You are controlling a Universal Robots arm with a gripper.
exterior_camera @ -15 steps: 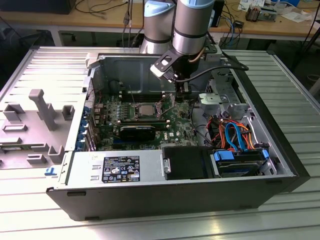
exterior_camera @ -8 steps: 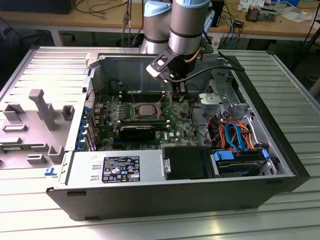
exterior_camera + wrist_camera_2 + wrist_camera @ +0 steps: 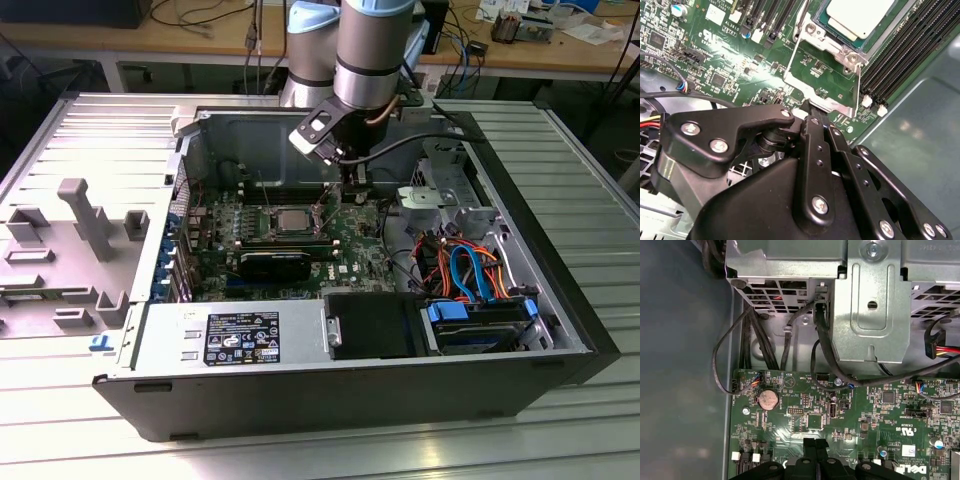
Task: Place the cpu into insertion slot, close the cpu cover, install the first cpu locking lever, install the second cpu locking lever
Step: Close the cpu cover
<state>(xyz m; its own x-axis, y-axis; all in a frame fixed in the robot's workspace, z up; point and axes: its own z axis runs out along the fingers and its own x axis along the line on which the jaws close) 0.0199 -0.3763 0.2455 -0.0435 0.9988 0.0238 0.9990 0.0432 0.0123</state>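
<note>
One cpu (image 3: 860,15) is lying flat in the one insertion slot (image 3: 840,37), its pale metal top facing up, near the middle of the green motherboard (image 3: 355,245) in the exterior view. One cpu cover (image 3: 842,109) is standing tilted open off the slot's edge, with green board showing through its square window. One arm is reaching down into the open computer case (image 3: 350,390), and its single pincer (image 3: 812,111) is hanging low over the board just beside the slot. Its two black fingers (image 3: 810,450) are lying together, and in the second wrist view the tips are touching the cover's free edge; I cannot tell whether the thin plate is nipped between them. Four long black memory slots (image 3: 900,55) are running alongside the socket. The case is sitting on a ribbed metal counter (image 3: 560,440), with grey plastic fixtures (image 3: 85,215) at the exterior view's left and wooden benches strewn with cables (image 3: 200,35) behind.
</note>
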